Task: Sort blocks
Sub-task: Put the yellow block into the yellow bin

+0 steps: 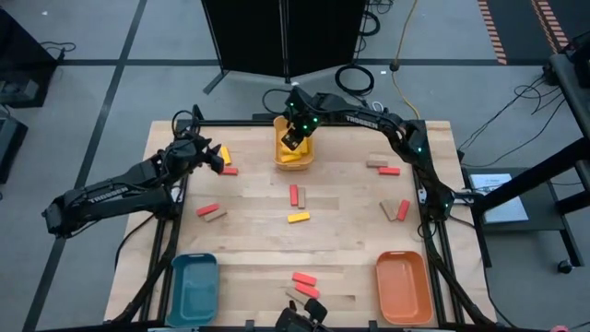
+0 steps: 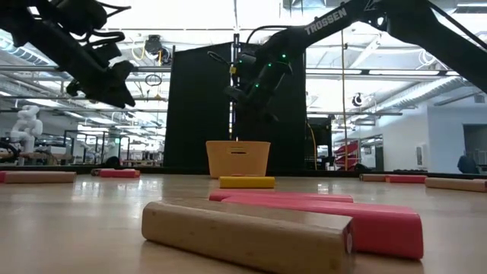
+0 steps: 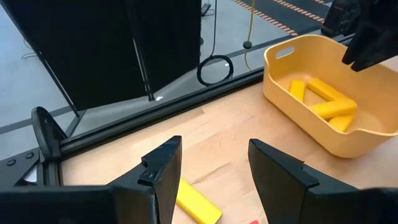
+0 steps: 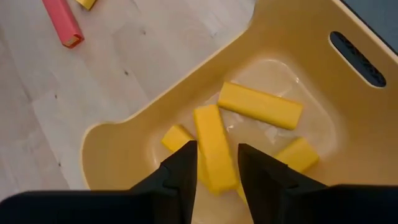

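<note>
Bright overhead light, blurred foreground block (image 2: 247, 237)

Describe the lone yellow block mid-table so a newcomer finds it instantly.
Start at the yellow tray at the table's far edge, centre. Coming toward the near edge, you pass an upright red block, then the yellow block lying crosswise. It's the only yellow one in the table's middle.

Robotics laboratory in an open industrial hall. A wooden bench (image 1: 341, 198) in a black metal frame (image 1: 433, 231) stands on a grey concrete floor (image 1: 92, 101) crossed by loose cables (image 1: 516, 101) and striped hazard tape (image 1: 493, 28). A black partition panel (image 1: 277, 32) stands behind the bench. The low view shows ceiling strip lights (image 2: 198, 34), exposed ducting and distant workstations (image 2: 84, 148).
</note>
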Controlling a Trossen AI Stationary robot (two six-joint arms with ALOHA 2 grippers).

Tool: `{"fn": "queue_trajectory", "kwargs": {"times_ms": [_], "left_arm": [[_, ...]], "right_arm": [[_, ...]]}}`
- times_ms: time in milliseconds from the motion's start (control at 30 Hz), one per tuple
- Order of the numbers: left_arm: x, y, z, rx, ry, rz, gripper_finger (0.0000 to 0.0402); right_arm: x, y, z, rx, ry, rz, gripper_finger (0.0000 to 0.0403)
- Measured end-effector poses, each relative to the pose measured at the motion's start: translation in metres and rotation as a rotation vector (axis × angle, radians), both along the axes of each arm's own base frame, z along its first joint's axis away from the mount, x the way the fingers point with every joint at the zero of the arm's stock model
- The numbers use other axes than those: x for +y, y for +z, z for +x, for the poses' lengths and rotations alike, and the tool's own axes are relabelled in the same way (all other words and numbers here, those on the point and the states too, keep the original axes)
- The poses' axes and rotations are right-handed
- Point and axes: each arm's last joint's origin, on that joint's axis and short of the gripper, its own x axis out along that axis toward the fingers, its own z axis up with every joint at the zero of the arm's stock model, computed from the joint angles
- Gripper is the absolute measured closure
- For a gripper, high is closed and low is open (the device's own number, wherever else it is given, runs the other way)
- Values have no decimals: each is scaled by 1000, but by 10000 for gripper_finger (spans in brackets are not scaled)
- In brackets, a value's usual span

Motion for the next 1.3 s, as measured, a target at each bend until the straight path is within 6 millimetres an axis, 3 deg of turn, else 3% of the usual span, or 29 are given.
{"fn": "queue_trajectory", "kwargs": {"times_ms": [367,533,700,1033,1300], "left_arm": [[-1,-5,-2,45,6,-34,220],[3,-14,3,-30,113,-158,220],[14,-30,13,54,150,-260,220],[46,-28,30,122,181,-481,220],[78,-12,48,381,76,-589,220]], "right_arm": [[0,0,0,4,2,1,289],[0,0,0,0,2,-1,289],[0,1,0,0,10,-5,289],[6,45,6,-62,55,-63,289],[19,58,12,-72,133,-100,289]]}}
